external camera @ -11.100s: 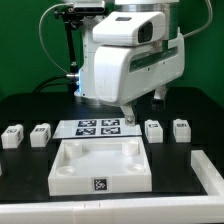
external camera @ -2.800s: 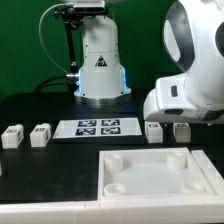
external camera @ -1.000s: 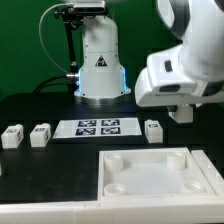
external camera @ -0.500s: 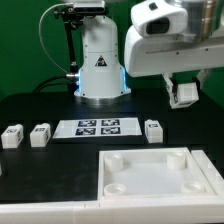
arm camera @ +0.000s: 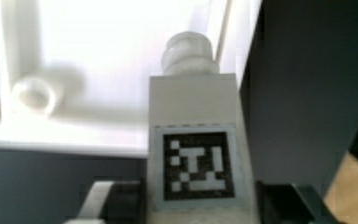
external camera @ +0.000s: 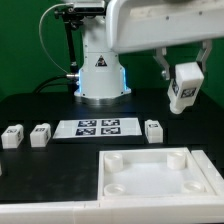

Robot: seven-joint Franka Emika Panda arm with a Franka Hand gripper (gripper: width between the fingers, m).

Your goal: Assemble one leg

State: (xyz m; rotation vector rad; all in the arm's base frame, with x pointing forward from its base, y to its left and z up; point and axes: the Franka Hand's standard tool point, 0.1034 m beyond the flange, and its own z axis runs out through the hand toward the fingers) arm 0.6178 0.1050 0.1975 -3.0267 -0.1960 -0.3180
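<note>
Black surface fills the exterior view. Nearest the camera, from six toward four o'clock, lies a large white tray with round sockets in its corners. Beyond it a row of things runs across the surface. At nine o'clock sit two small tagged white blocks, the outer block and the inner block, near each other. The marker board lies flat near the centre. A third block stands at three o'clock of that board, just apart from it.

Above the row, at two o'clock in the view, the gripper hangs clear of the surface, clamped on the leg. The leg is lifted and slightly tilted, with its tag toward the camera. In the wrist view the leg is held at its tagged end, and a rounded peg sticks out of the far end over the blurred pale tray.

Farthest back, at twelve o'clock, the white robot base stands before a green backdrop.
</note>
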